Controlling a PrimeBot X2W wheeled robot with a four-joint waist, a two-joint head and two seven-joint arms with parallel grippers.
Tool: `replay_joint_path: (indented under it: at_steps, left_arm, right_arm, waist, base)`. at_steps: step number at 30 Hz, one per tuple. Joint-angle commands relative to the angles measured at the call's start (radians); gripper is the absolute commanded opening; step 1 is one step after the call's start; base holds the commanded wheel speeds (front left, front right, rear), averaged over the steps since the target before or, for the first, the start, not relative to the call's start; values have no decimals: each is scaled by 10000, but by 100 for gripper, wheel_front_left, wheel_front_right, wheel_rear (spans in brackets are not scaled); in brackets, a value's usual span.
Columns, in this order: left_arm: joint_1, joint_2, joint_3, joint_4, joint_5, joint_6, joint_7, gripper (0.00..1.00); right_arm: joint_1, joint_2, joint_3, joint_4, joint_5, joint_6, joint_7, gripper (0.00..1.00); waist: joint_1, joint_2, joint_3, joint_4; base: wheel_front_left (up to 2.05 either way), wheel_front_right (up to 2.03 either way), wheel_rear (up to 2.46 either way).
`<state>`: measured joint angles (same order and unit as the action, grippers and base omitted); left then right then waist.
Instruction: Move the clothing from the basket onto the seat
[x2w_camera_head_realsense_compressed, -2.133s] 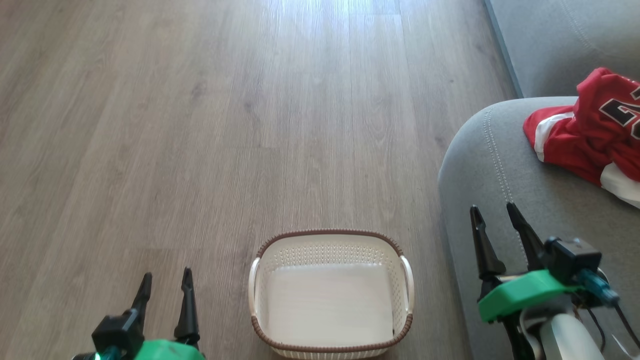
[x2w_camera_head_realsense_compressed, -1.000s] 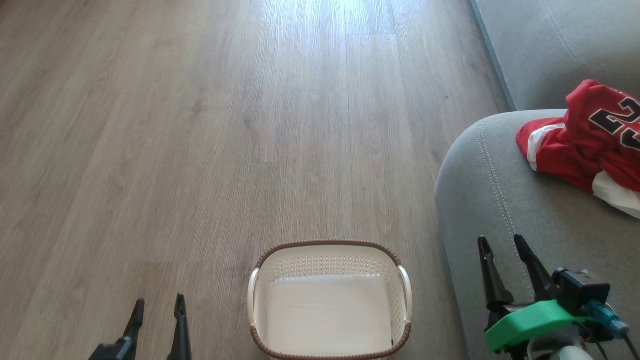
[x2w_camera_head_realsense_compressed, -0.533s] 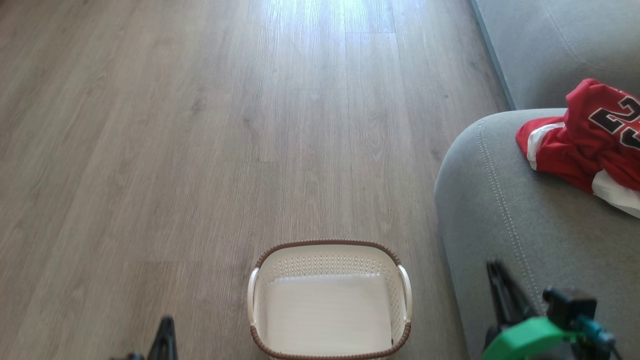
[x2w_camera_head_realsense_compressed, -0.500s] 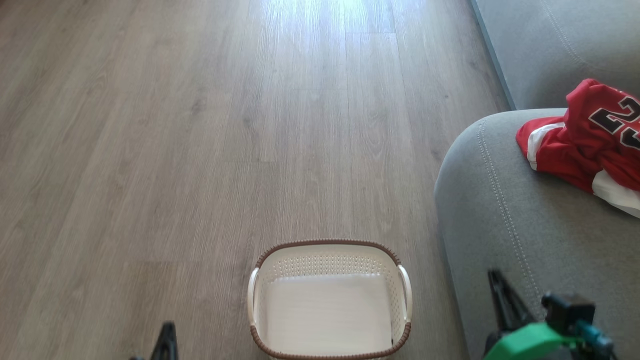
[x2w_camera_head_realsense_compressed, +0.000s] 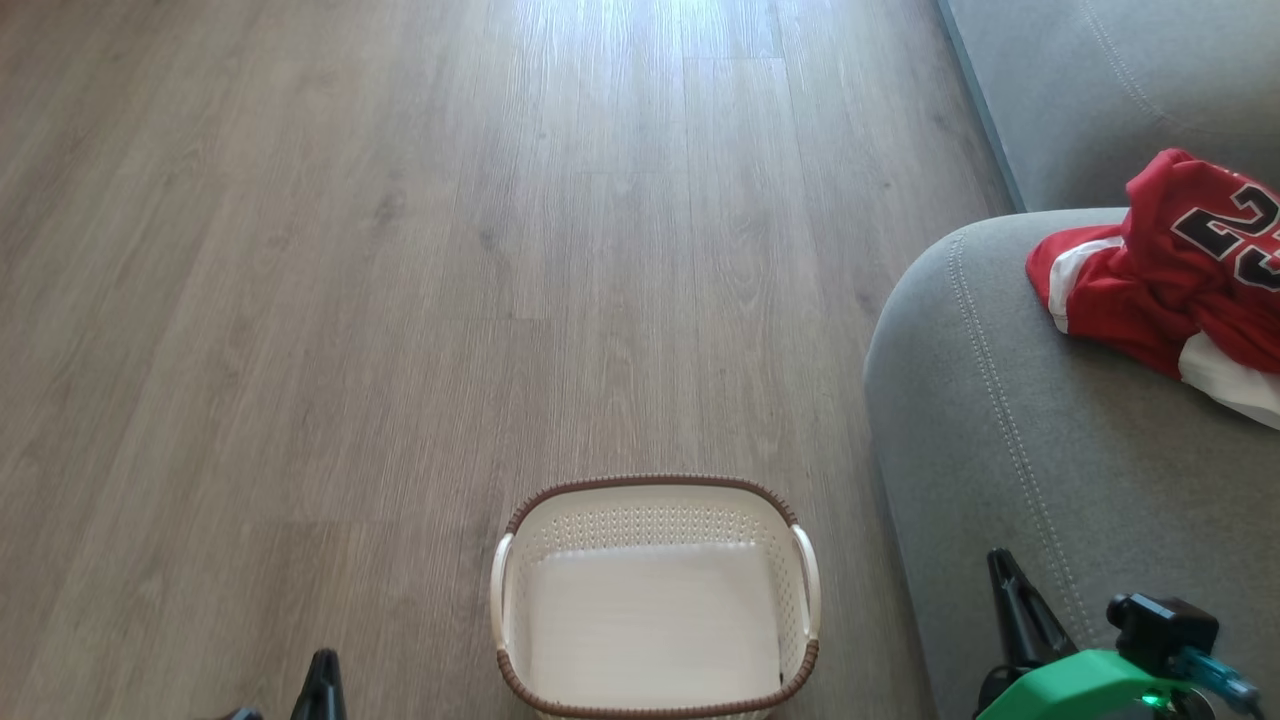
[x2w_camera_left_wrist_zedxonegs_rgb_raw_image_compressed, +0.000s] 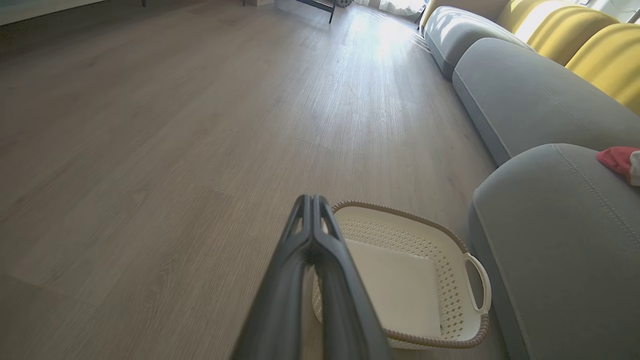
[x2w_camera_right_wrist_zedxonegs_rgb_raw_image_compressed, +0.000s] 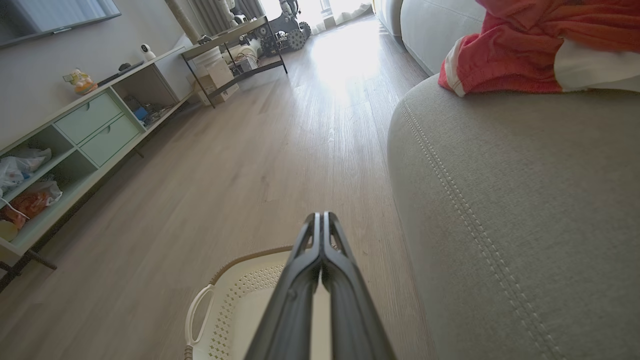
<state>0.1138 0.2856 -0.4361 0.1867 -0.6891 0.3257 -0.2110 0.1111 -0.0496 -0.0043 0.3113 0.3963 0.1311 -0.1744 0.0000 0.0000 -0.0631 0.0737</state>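
Observation:
The red clothing with white trim and a black number lies bunched on the grey seat at the right. It also shows in the right wrist view and as a red corner in the left wrist view. The cream basket stands on the floor beside the seat, with only its pale bottom showing inside. My left gripper is shut on nothing, low at the basket's left. My right gripper is shut on nothing, low over the seat's front edge.
Wooden floor stretches ahead and to the left. A low shelf unit with drawers stands along the far wall, with a black-framed table beyond. Yellow cushions line the seat's back.
Both grippers went from open to shut and drew back toward the bottom edge of the head view. The view also shifted slightly. Clothing and basket have not moved.

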Motion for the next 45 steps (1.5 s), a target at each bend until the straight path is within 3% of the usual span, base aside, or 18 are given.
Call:
replay_joint_path:
  at_steps: [1,45]
  left_arm:
    - [-451,42,280,-254,-190,-86,61,0]
    - [-1139,-850,2302,-270,-3909,-1554,1260,0]
  right_arm:
    - [-560,-3,-88,-356,259,0,71,0]
    - [-1316,-43,-461,-410,5081,-2,1175,0]
  waist:
    - [0,0,6,-8]
    - [0,0,246,-304]
  base:
    - [0,0,0]
    - [0,0,0]
